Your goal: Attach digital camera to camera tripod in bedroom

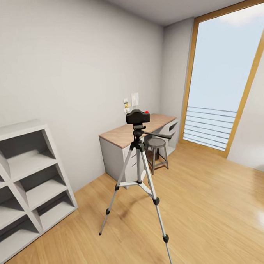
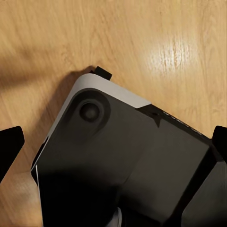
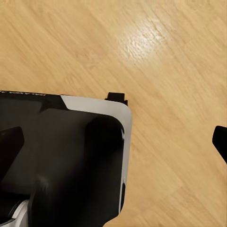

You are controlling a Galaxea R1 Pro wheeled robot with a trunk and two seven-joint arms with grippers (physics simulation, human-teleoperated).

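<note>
The small black boxy digital camera (image 1: 137, 116) is sitting on top of the black head of the tall silver-legged camera tripod (image 1: 138, 163), which is standing on the light wood floor (image 1: 214, 205) out in the open, in front of the wood-topped grey desk (image 1: 126, 142) and the round grey stool (image 1: 157, 150). From here the camera appears to be already seated, so I judge the job to be at its checking stage.

Both arms are hanging low, well away from the tripod. The left gripper (image 2: 113, 144) is pointing down at the robot's own dark, silver-edged base (image 2: 118, 161); its two black fingertips (image 2: 10, 144) are standing wide apart with nothing between them. The right gripper (image 3: 116, 139) is doing likewise, spread wide and empty.

To finish well, I would be keeping the arms and base clear of the splayed legs, since a nudge could topple the stand.

Whether the camera is actually locked to the mount is too small to tell. The nearest tripod foot is running off the picture's lower edge, and the bed is barely showing.
</note>
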